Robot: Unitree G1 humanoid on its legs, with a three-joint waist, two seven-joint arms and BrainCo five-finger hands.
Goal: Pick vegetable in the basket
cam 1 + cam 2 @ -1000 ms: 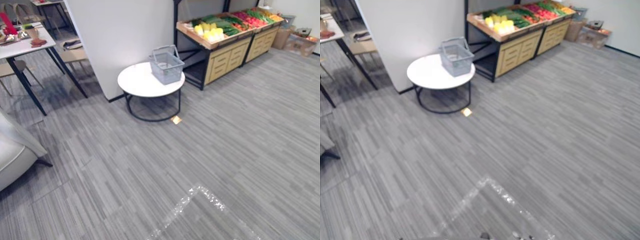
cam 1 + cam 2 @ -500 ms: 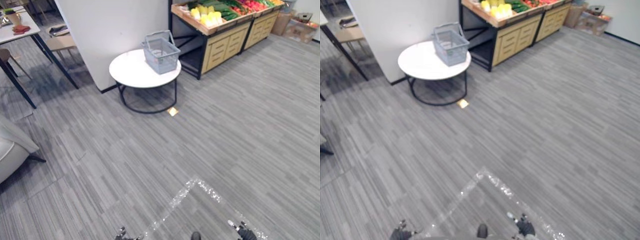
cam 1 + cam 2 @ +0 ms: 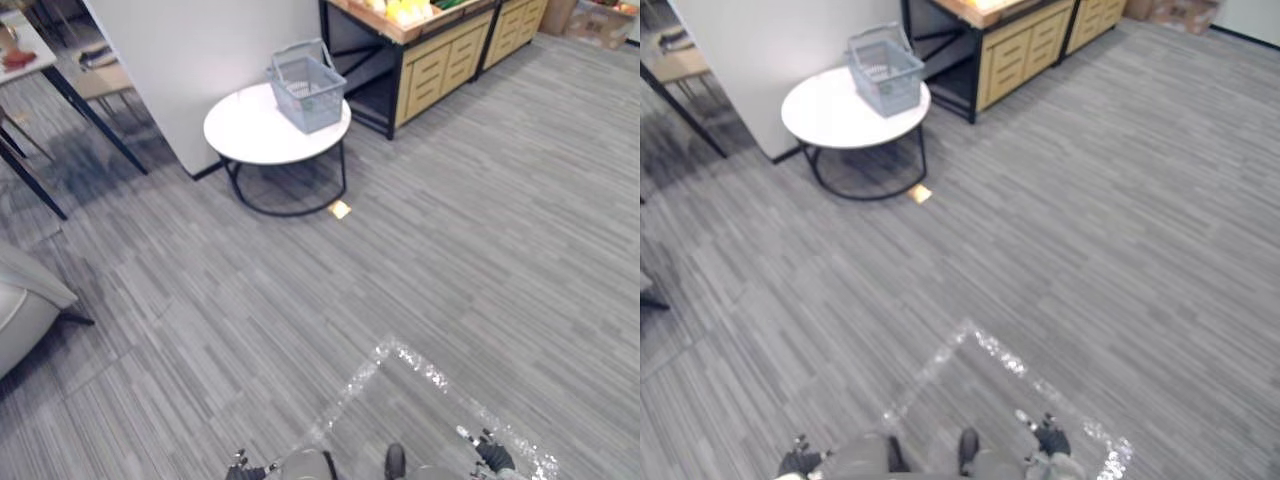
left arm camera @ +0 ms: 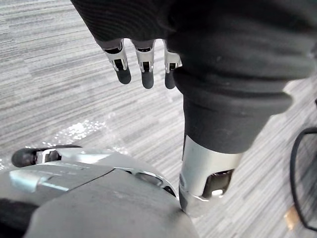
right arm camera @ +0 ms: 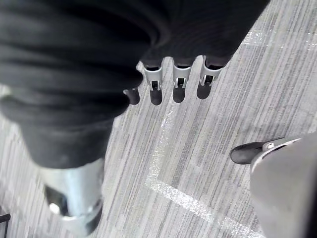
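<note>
Left eye view: grey basket (image 3: pixel 308 82) atop round white table (image 3: pixel 248 130).

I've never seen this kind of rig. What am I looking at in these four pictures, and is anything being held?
It is a two-legged humanoid robot. The two wide pictures come from a camera pair on its head, looking down at grey carpet. Ahead, a grey basket that looks empty stands on a round white table, beside a wooden produce stand. The two close pictures come from wrist cameras: the left hand and right hand hang over the carpet, fingers relaxed, holding nothing.
</note>
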